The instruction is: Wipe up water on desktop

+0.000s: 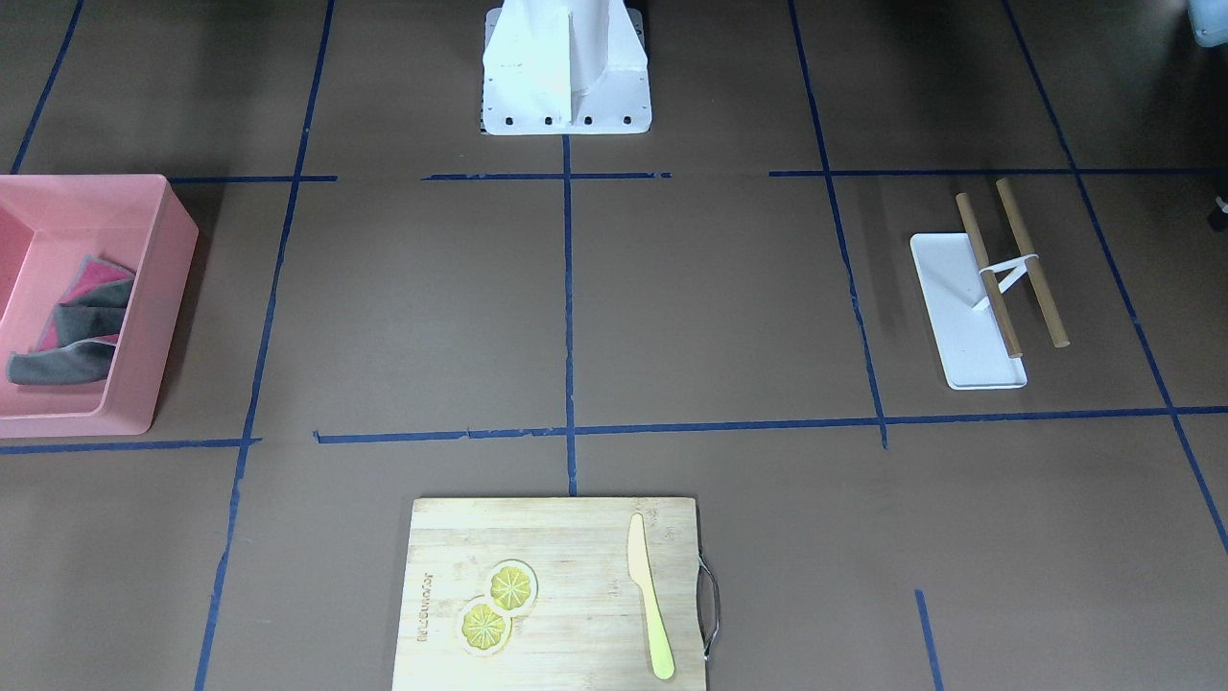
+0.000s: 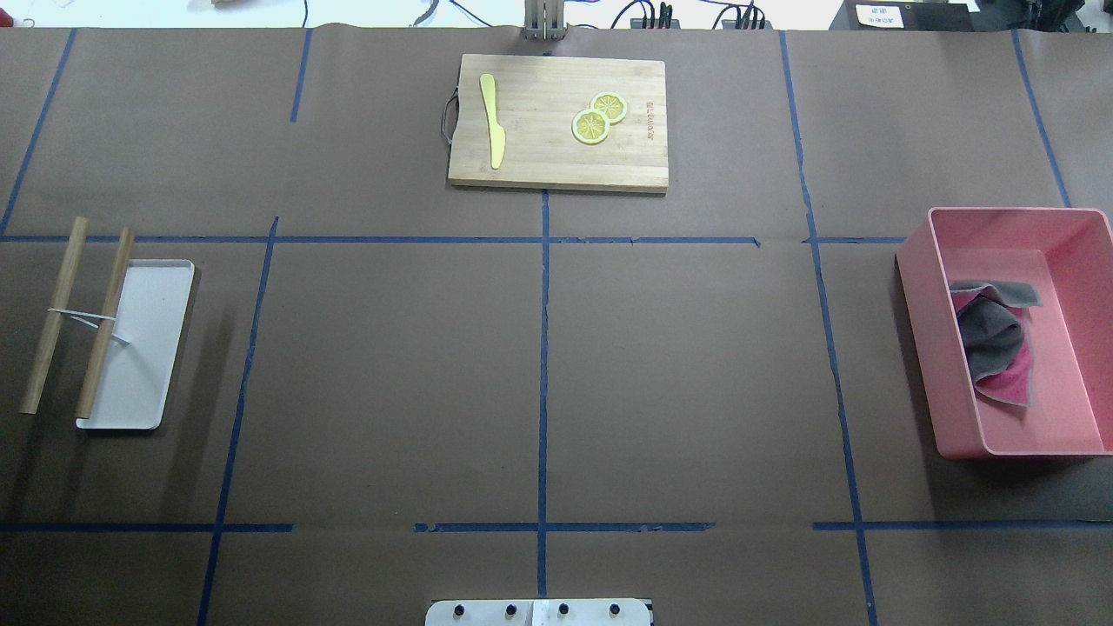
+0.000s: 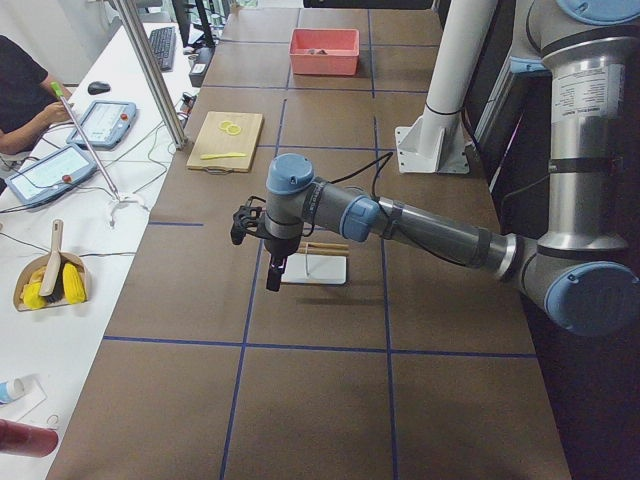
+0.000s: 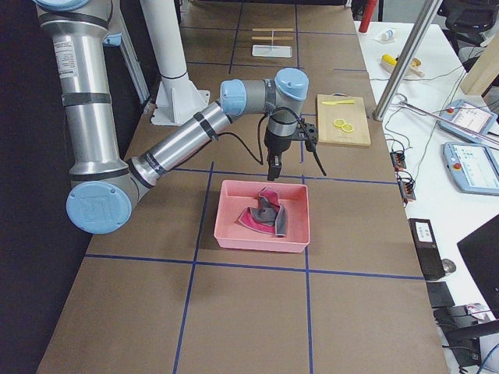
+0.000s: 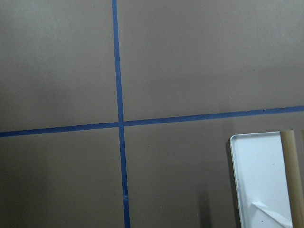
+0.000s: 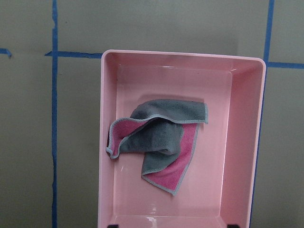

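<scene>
The desktop [image 2: 391,374] is a dark-brown surface crossed by blue tape lines. I can make out no water on it. A grey and pink cloth [image 2: 991,343] lies crumpled inside a pink bin [image 2: 926,348]. The right wrist view looks straight down on the cloth [image 6: 161,142]. My right gripper [image 4: 273,173] hangs above the bin. My left gripper [image 3: 272,278] hangs above the desktop beside the white tray [image 3: 315,268]. Both grippers show only in the side views, and both are open.
A bamboo cutting board [image 2: 539,165] with a yellow knife [image 2: 494,117] and two lemon slices [image 2: 598,117] lies at the far middle. The white tray [image 2: 143,348] carries two wooden sticks [image 2: 52,317]. The robot base [image 1: 566,67] stands at the near middle edge.
</scene>
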Motion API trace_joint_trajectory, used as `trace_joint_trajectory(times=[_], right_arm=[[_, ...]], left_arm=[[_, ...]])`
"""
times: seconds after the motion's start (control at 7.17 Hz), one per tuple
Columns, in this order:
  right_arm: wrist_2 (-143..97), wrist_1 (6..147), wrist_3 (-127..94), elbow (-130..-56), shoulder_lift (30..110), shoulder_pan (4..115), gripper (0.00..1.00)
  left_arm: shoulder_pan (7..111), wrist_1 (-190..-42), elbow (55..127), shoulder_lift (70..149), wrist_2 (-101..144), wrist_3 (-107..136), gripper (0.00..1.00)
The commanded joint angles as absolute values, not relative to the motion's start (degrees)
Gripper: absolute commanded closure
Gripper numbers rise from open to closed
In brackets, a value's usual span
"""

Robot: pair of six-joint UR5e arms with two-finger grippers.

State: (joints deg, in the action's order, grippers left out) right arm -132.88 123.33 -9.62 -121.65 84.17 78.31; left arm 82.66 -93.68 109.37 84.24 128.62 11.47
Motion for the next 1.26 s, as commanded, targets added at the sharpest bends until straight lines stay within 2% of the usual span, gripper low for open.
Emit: trace_joint_trajectory(times=[0.0,0.42,0.56,0.84,1.12], right_arm=[[-137.9,117.8,-4.0,-118.8,87.6,83.8,0.0],[-142.5,103.7,-0.8,-109.1,93.4,88.4,0.0],[-142.2,101.7,-1.3,-107.2,93.4,88.4,0.0],[-138.4,101.5,-0.4,-100.9,87.8,89.3,0.0],[-138.1,101.6,-1.1,-100.0,89.0,89.3,0.0]], left_arm=[[87.4,-89.9,105.0,83.8,133.5,2.9,0.0],[93.5,-88.4,95.7,83.8,136.2,-10.4,0.0],[93.6,-88.5,95.4,83.7,136.2,-10.5,0.0],[93.6,-88.3,95.1,84.0,136.2,-10.0,0.0],[93.5,-88.3,94.9,84.3,136.2,-9.8,0.0]])
